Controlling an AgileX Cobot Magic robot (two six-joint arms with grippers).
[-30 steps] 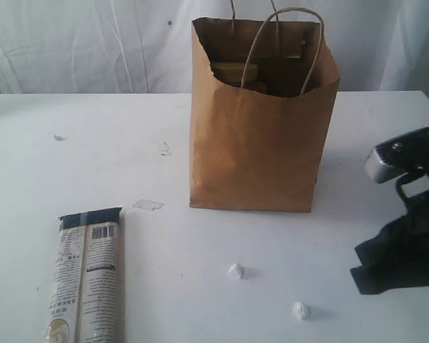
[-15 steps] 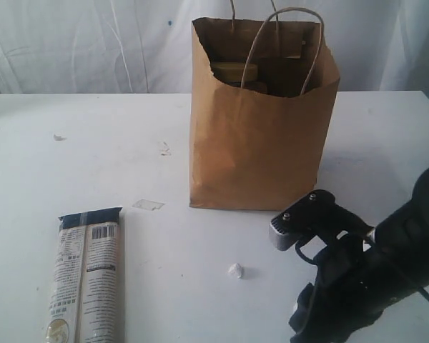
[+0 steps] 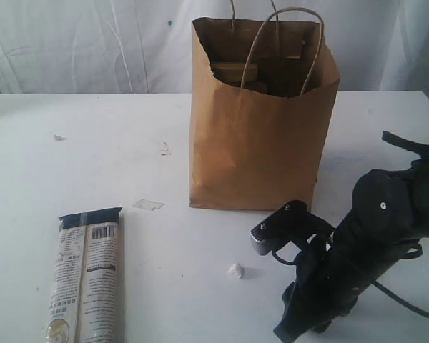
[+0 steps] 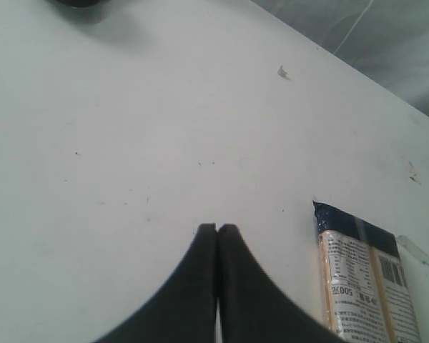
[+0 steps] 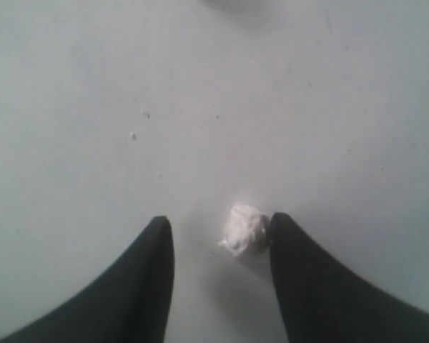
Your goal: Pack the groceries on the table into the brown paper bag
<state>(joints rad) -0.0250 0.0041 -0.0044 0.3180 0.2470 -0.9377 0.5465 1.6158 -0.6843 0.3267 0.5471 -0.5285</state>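
Right end effector (image 5: 220, 220) swung in over white table (image 3: 93, 164), released, left end effector (image 4: 217, 230) clenched, curtain (image 3: 79, 43) behind

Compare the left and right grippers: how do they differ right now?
The left gripper is shut; the right gripper is open. The left gripper holds nothing, with the long packet lying off to one side; the right gripper straddles a small white paper ball. Both are black and point at the white table.
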